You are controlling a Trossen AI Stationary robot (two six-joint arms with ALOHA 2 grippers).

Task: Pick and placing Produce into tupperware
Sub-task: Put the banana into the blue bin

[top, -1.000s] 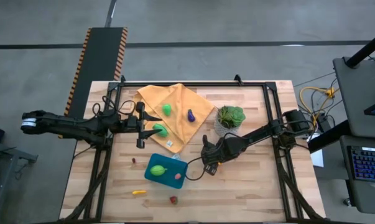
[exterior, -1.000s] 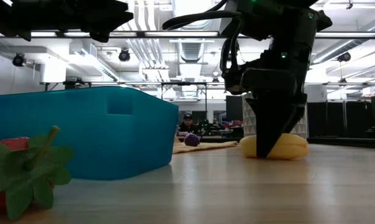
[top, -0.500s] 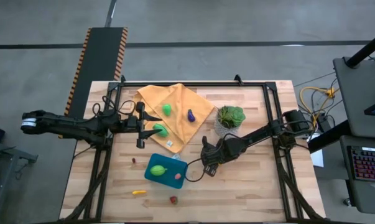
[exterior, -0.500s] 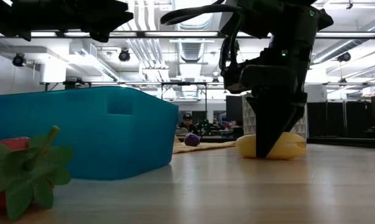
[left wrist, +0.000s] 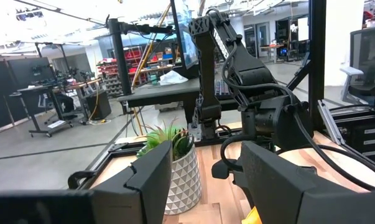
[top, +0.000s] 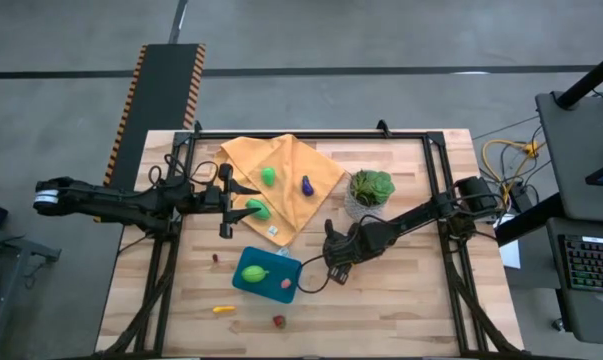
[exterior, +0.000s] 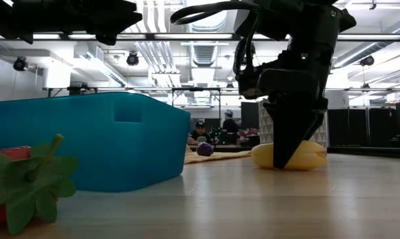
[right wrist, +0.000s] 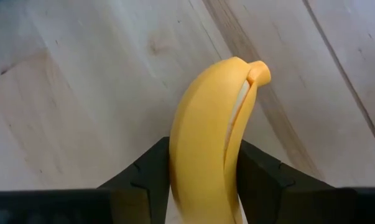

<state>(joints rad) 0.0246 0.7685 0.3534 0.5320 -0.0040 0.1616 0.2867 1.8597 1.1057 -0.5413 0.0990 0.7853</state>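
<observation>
Yellow banana (right wrist: pixel 209 137) in right gripper (right wrist: pixel 203 171)

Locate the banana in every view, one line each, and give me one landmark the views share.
High view: not visible, hidden under the right gripper beside the tupperware.
Low view: banana lies on the table right of centre, behind the right gripper's fingers.
Left wrist view: only a yellow sliver at the bottom edge, probably the banana.
Right wrist view: centre, between the fingers.
Shared landmark: potted plant, also in the left wrist view.
</observation>
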